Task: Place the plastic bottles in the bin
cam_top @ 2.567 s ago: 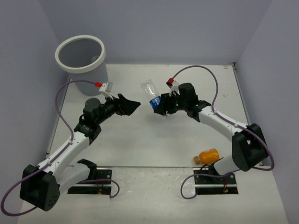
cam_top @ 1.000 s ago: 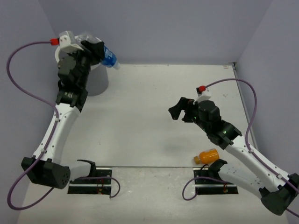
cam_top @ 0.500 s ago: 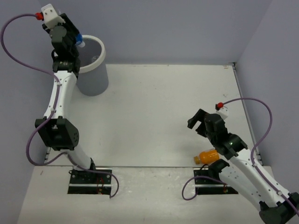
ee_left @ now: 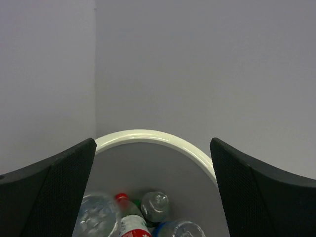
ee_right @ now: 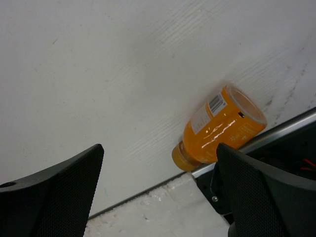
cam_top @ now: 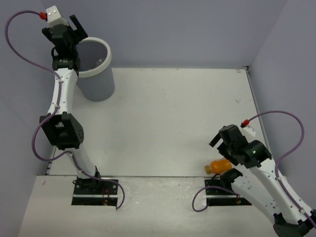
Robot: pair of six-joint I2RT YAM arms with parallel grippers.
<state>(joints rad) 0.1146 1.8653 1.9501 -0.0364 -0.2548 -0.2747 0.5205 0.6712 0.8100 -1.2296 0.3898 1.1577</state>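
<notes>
The left gripper (cam_top: 77, 27) is wide open over the bin (cam_top: 105, 51), holding nothing. Bottles (ee_left: 132, 217) lie inside. The right gripper (cam_top: 219, 140) is wide open above an orange bottle (ee_right: 220, 128), not touching it.

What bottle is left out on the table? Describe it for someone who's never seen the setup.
Start at the white table, near edge, by the right arm's mounting plate. Lying on its side there is an orange bottle with an orange cap. It's the only bottle seen outside the bin.

Lilac walls (cam_top: 173, 29), wht table (cam_top: 163, 123), flat light
</notes>
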